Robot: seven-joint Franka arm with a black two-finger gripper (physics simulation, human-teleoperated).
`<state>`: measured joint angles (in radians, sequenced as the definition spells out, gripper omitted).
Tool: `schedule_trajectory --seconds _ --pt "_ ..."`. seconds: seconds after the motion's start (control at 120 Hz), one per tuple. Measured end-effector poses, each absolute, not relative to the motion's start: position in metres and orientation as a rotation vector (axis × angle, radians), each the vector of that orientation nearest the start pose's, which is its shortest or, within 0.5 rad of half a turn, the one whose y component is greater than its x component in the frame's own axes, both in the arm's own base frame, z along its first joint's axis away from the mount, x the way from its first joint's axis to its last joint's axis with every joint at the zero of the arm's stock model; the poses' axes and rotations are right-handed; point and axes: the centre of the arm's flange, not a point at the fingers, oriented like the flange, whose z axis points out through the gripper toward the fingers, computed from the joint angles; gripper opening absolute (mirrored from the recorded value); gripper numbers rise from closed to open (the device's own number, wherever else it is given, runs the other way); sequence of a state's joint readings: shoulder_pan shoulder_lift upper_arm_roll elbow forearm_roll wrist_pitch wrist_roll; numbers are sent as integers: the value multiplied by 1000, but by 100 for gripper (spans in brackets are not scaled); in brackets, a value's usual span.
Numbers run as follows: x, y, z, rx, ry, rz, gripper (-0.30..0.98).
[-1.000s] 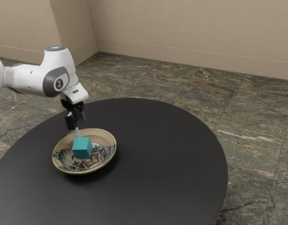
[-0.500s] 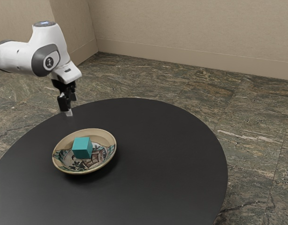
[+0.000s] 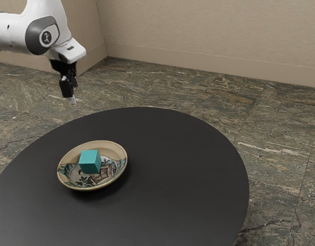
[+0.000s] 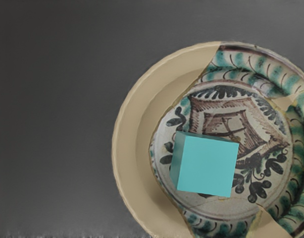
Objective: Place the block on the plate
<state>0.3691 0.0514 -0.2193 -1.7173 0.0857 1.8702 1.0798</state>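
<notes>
Drawing up and away from the round, painted ceramic plate, with the black two-finger pincer higher than a moment ago and bearing no block; cannot tell whether released or clenched. Leaving the teal, cube-shaped block unmoved inside the plate, below and well apart from the pincer. Apparently meeting the task, probably needing only further retreat.

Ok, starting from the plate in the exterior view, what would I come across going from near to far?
The plate with the block in it → the dark table's far edge → the stone floor → the baseboard → the beige wall.
</notes>
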Motion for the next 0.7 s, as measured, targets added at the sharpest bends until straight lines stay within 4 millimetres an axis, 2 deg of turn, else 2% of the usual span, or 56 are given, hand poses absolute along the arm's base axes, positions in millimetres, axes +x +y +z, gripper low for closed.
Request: schedule_trajectory --seconds 0.117,0.275,0.542,0.642,0.7 --pt "583 92 580 -2704 1326 -76 69" --pt "578 96 592 -2772 1187 -30 69" --pt "561 114 608 -2965 709 73 69" --pt "557 113 628 -2995 551 74 69" --pt "555 109 631 -3008 482 89 69"
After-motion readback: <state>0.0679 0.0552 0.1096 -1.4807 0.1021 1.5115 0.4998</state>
